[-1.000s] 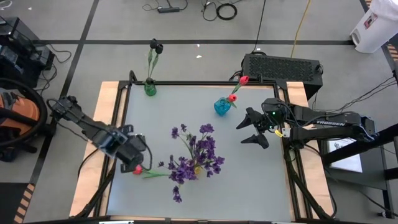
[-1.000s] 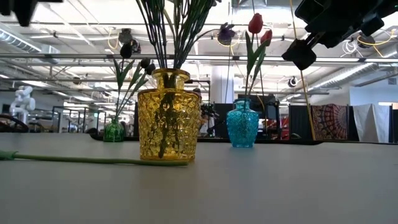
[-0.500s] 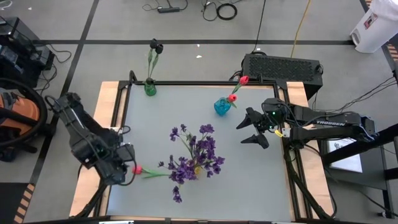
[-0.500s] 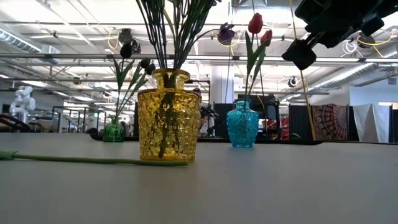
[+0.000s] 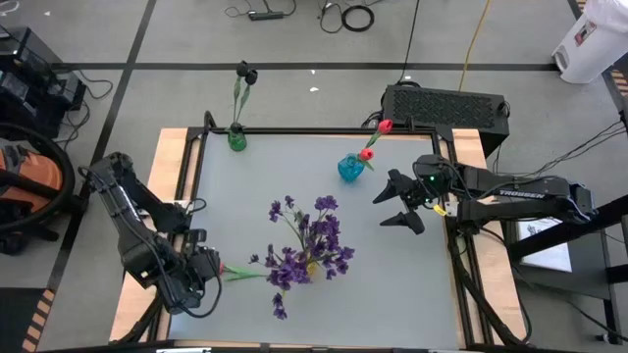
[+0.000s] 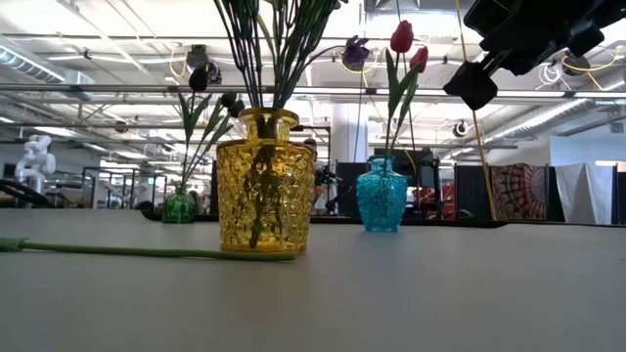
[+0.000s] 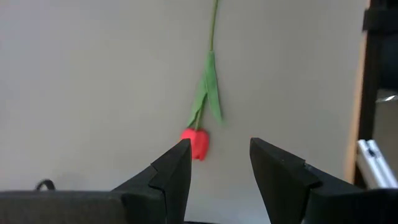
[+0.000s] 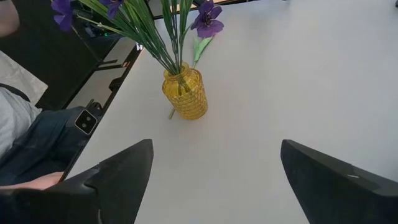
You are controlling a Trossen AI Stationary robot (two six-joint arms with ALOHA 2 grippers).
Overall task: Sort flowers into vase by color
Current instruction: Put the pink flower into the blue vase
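Note:
A red tulip point(image 7: 196, 143) lies flat on the table near its left edge. Its green stem point(image 5: 243, 274) runs to the foot of the yellow vase point(image 5: 312, 265), which holds purple sprays. My left gripper point(image 7: 217, 155) hovers open above the tulip's head, fingers pointing down, touching nothing; in the high view it is at the near left point(image 5: 208, 272). A blue vase point(image 5: 350, 168) holds two red tulips. A green vase point(image 5: 236, 138) at the far left holds black-headed blooms. My right gripper point(image 5: 392, 201) waits open in the air at the right.
The table's black frame and wooden left border point(image 5: 147, 284) run close beside my left arm. The yellow vase point(image 6: 266, 183) stands mid-table, with bare tabletop to its right and near side. A seated person's leg point(image 8: 25, 149) shows beyond the table edge in the right wrist view.
My left gripper has swung toward the table's near edge along the left side, ending over the lying tulip's head, and has turned a little on the way. Its fingers stay open. The tulip and the vases have kept still.

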